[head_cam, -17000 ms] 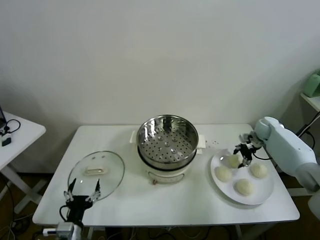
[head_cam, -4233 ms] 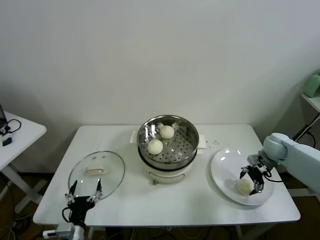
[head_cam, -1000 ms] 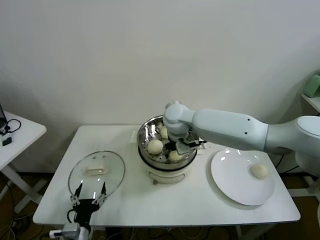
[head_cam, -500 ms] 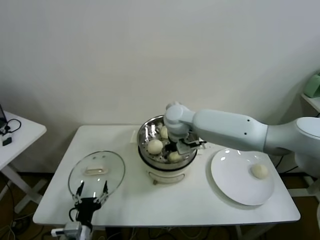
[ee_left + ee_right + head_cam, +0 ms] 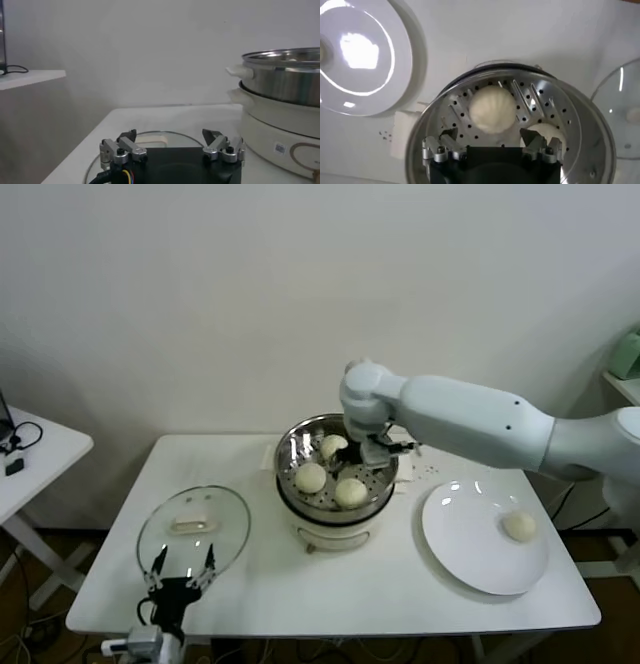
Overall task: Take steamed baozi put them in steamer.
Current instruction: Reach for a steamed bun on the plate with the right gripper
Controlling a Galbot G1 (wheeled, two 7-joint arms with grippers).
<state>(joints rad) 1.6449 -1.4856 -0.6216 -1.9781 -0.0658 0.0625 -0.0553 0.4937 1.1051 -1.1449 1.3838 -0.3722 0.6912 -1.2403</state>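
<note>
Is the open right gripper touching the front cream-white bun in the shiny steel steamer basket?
Apart. The head view shows the right gripper raised over the steamer basket rim, with perforated floor between it and the front bun.

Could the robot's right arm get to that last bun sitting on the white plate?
Probably yes. The right gripper hangs open above the steamer, holding nothing, and the last bun lies alone on the plate on that arm's side, nothing covering it.

The right arm (image 5: 470,419) hangs over the steamer (image 5: 335,474), blocking its far rim; three baozi (image 5: 350,492) crowd the floor (right side bare). Desk (image 5: 400,584) front lies open.
</note>
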